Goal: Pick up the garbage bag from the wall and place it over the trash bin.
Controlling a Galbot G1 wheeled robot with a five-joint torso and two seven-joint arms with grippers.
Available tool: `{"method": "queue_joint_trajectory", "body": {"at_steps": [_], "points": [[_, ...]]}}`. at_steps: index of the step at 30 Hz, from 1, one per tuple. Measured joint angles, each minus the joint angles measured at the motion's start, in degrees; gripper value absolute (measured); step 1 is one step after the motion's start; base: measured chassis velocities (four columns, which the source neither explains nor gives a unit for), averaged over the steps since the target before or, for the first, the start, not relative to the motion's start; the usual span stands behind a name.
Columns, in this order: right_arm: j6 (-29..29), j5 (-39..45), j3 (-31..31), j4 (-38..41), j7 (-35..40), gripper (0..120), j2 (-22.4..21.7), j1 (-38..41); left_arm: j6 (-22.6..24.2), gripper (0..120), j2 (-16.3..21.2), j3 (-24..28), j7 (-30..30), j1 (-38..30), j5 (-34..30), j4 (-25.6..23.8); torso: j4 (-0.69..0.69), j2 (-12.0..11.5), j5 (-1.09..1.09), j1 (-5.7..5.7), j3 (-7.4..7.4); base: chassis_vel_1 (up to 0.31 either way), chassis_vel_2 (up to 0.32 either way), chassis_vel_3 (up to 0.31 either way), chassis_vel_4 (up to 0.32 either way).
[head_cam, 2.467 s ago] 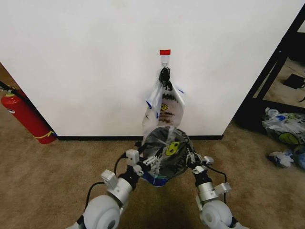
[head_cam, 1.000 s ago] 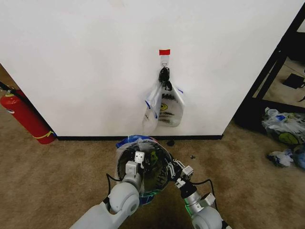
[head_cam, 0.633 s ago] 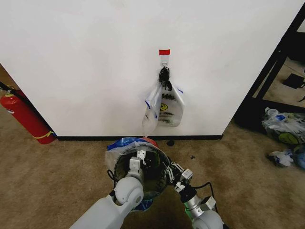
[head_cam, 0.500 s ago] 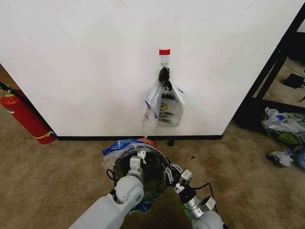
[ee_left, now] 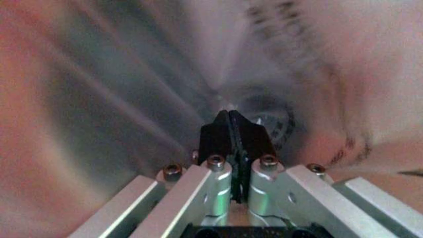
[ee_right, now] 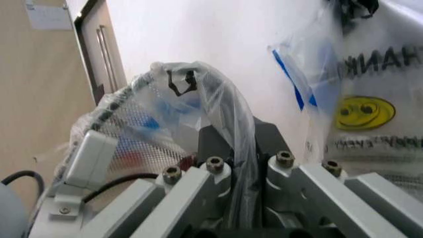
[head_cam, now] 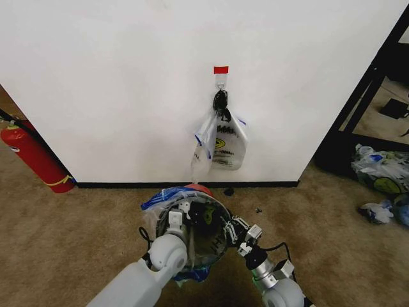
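Observation:
The black mesh trash bin point(head_cam: 208, 243) stands on the carpet below the wall point(head_cam: 128, 77), a bit of its red base point(head_cam: 198, 188) showing past the far rim. The whitish garbage bag point(head_cam: 160, 197) with blue handles lies over its mouth and lines its inside. My left gripper point(head_cam: 181, 208) reaches down inside the bag; the left wrist view has its black pads point(ee_left: 218, 136) pressed together, shut point(ee_left: 231, 124), among blurred plastic. My right gripper point(head_cam: 230, 225) sits at the bin's right rim, shut point(ee_right: 241, 131) on a fold of bag plastic point(ee_right: 225, 99) beside the mesh point(ee_right: 126, 119).
More smiley bags point(head_cam: 220, 144) hang by a black knot from the red-taped hook point(head_cam: 220, 71). A red fire extinguisher point(head_cam: 35, 157) leans at the left. A black shelf frame point(head_cam: 364, 109) and stuffed clear bags point(head_cam: 383, 174) are at the right. Open carpet lies around the bin.
The bag, already over the bin's mouth 2.5 s ago, has been pushed down inside. My left gripper has gone inside the bin; the right is still at the right rim.

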Motion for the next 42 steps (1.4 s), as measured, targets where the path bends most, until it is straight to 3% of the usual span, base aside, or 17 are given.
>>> {"method": "queue_joint_trajectory", "body": {"at_steps": [9, 21, 34, 42], "points": [[0.69, -3.5, -1.97, -2.4, 1.65, 1, 1.55, 0.4, 0.59, 0, -1.17, 2.14, -0.82, -3.19, -1.41, 1.09, 0.0, 0.0, 0.0, 0.0, 0.0, 0.0, 0.0, 0.0, 0.0], [0.6, -3.87, -2.06, -2.81, 2.07, 1, 1.63, 0.19, 0.37, 0, -0.66, 0.54, -1.31, -3.25, -1.38, 2.65, 0.01, 0.0, 0.0, 0.0, 0.0, 0.0, 0.0, 0.0, 0.0], [-0.1, -4.74, -2.51, -2.87, 6.93, 1, 2.92, 0.56, 0.38, 0, -0.23, 1.83, -0.02, 2.71, 1.17, -2.4, 0.01, 0.0, 0.01, 0.0, 0.0, 0.0, 0.0, 0.0, 0.0], [0.0, -5.26, -2.41, -2.55, 4.56, 1, 2.45, -0.08, 0.26, 0, -1.89, 1.28, -0.29, -0.27, 0.28, -2.03, -0.02, 0.0, 0.01, 0.0, 0.0, 0.0, 0.0, 0.0, 0.0]]}}
